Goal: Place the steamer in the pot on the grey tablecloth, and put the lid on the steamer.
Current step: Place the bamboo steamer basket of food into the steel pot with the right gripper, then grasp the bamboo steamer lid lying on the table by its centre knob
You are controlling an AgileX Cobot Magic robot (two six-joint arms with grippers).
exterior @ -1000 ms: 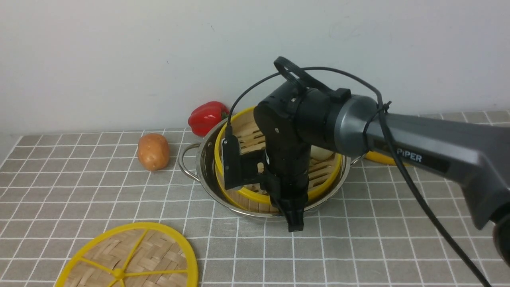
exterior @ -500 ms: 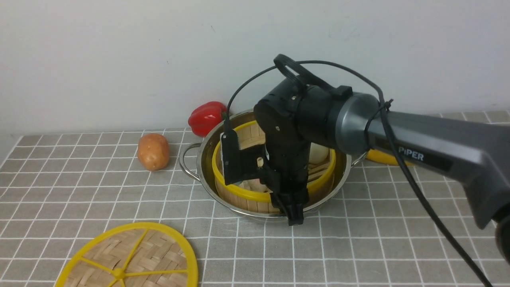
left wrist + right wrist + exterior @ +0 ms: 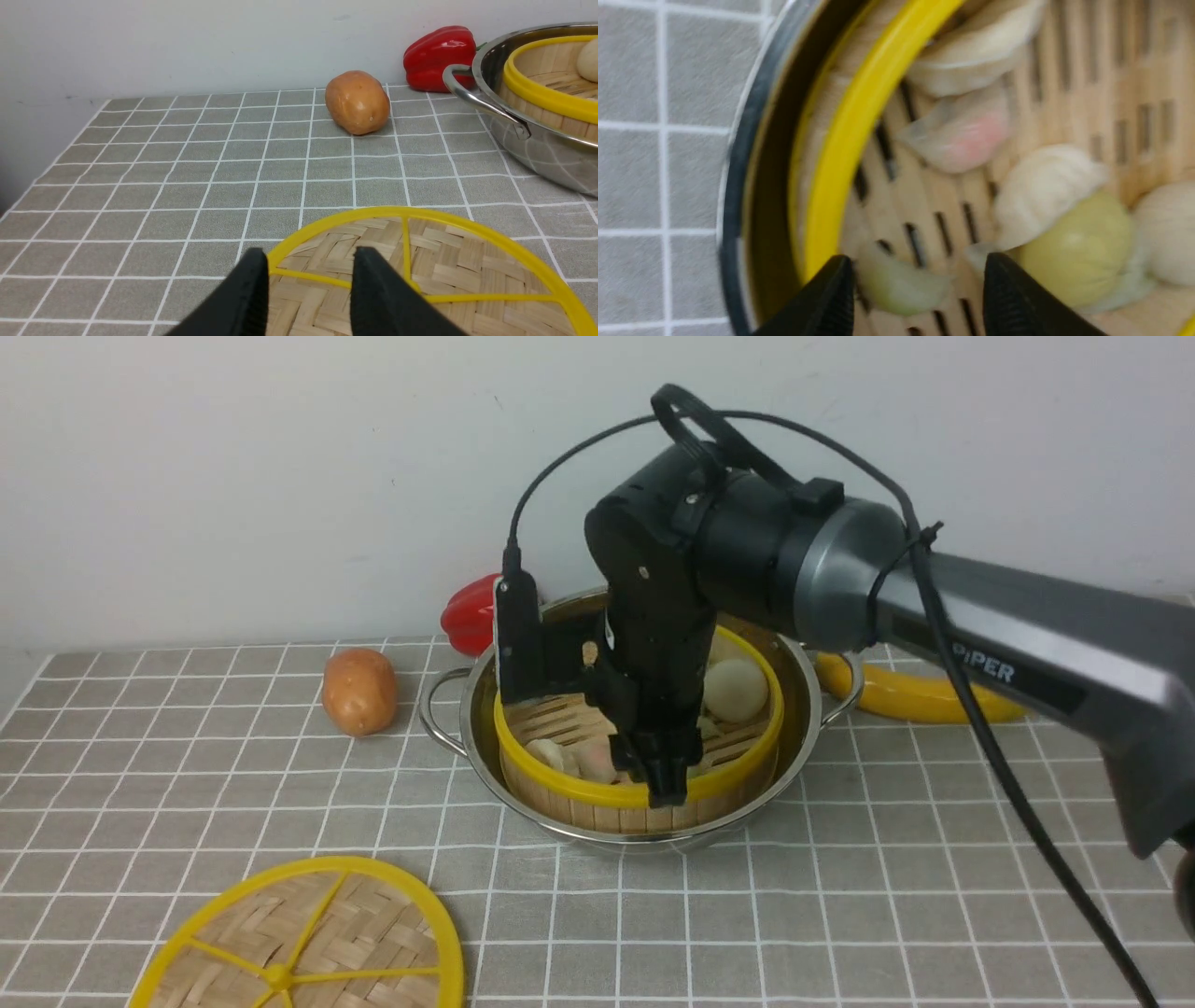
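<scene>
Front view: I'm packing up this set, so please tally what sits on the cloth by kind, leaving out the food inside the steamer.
Cookware: 3 (pot, steamer, lid)
Produce: 3 (potato, pepper, banana)
Total: 6

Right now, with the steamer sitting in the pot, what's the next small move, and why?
Probably raise the right gripper up and away from the steamer. The steamer sits in the pot, the right gripper is open above it holding nothing, and the lid lies flat on the cloth with the left jaws apart well above the table.
</scene>
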